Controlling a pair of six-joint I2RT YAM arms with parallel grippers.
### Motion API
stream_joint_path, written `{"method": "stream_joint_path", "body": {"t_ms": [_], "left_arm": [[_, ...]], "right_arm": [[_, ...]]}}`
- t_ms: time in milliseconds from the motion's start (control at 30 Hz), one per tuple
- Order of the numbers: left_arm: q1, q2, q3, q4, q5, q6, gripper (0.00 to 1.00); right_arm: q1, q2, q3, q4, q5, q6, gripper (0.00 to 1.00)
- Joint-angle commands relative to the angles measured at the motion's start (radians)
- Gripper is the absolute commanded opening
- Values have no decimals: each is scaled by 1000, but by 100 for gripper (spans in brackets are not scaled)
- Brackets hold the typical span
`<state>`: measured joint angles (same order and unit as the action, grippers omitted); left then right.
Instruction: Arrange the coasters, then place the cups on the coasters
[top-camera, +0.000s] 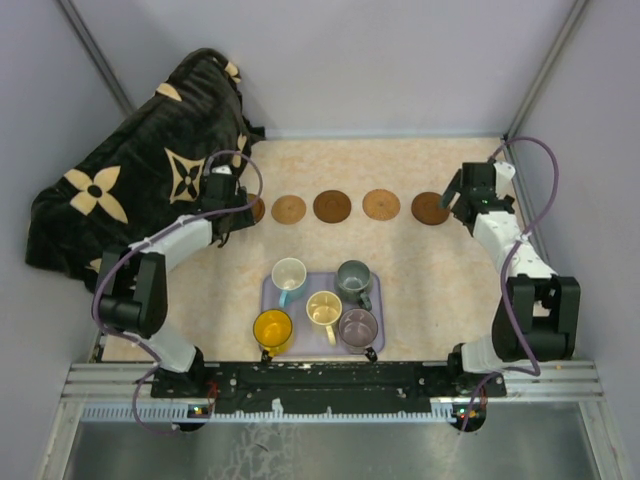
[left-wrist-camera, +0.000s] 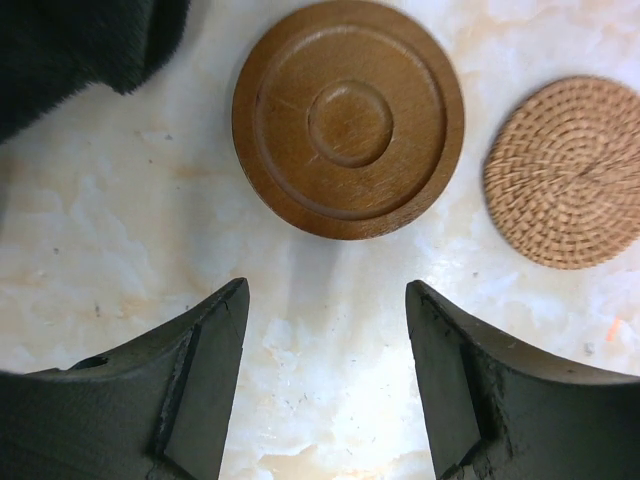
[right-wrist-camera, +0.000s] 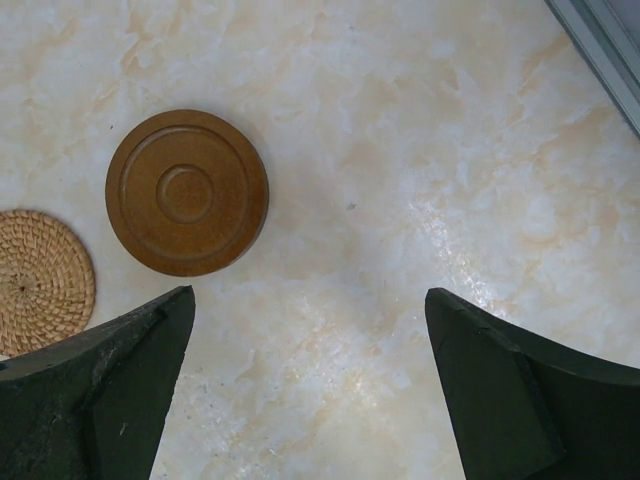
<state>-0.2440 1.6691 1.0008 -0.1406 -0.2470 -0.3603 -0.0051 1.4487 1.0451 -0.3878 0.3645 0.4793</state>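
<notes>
Several round coasters lie in a row across the far table. The leftmost dark wooden coaster (left-wrist-camera: 348, 118) (top-camera: 259, 210) lies just ahead of my left gripper (left-wrist-camera: 325, 300) (top-camera: 240, 215), which is open and empty. Beside it is a woven tan coaster (left-wrist-camera: 565, 172) (top-camera: 288, 209). My right gripper (right-wrist-camera: 308, 305) (top-camera: 452, 203) stands wide open over bare table, with the rightmost dark coaster (right-wrist-camera: 187, 192) (top-camera: 430, 208) ahead to its left. Another woven coaster (right-wrist-camera: 40, 282) (top-camera: 381, 204) lies further left. Several cups stand on the lavender tray (top-camera: 375, 345), among them the yellow cup (top-camera: 272, 328), the mauve cup (top-camera: 358, 326) and the grey-green cup (top-camera: 353, 278).
A black blanket (top-camera: 130, 170) (left-wrist-camera: 70, 50) with tan flower patterns is heaped at the back left, close to the leftmost coaster. Grey walls close in the table on three sides. A metal frame edge (right-wrist-camera: 610, 40) runs past the right gripper.
</notes>
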Motion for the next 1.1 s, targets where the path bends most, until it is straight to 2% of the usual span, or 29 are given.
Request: {"method": "stream_joint_path", "body": {"t_ms": [0,500,800,1067], "left_arm": [[6,-83,-18,-16,-21,21,70],[6,-224,-58,-55,-39,40,70],[6,-381,-90,-107,-59,54,71],[6,-572,-142,-174,-46,47,72]], "right_arm": [[-3,-64,-13,25,10,-10,99],[-3,-184,-25,-8,15,-28,99],[-3,-268,-21,-49,-12,-45,99],[-3,-354,-14,-152,-63,-69,99]]}}
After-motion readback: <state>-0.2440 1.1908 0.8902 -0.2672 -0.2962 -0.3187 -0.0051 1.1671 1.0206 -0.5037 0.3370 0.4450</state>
